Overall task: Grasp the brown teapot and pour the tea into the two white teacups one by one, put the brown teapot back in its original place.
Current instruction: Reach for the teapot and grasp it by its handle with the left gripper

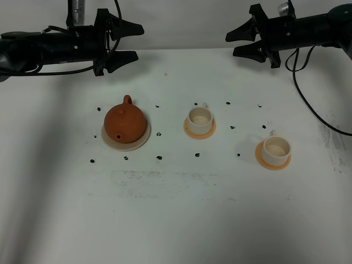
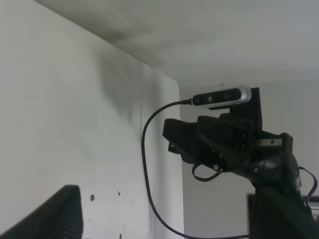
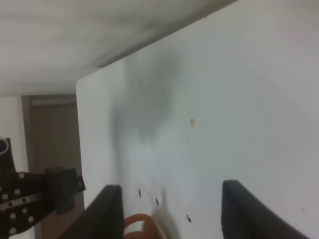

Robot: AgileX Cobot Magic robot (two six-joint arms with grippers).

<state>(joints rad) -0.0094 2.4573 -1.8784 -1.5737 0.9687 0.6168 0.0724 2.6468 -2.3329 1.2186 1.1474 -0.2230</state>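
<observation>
Left end effector (image 1: 139, 42) beyond brown teapot (image 1: 125, 122)

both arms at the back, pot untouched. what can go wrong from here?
1. The brown teapot offers only a small loop handle, pointing back; an off-centre close by the open left gripper may shove it off its saucer.
2. The middle teacup sits on the way to the right teacup, so a low carry might clip it or spill.

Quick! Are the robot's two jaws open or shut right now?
Left gripper: open, holding nothing.
Right gripper: open, holding nothing.
</observation>
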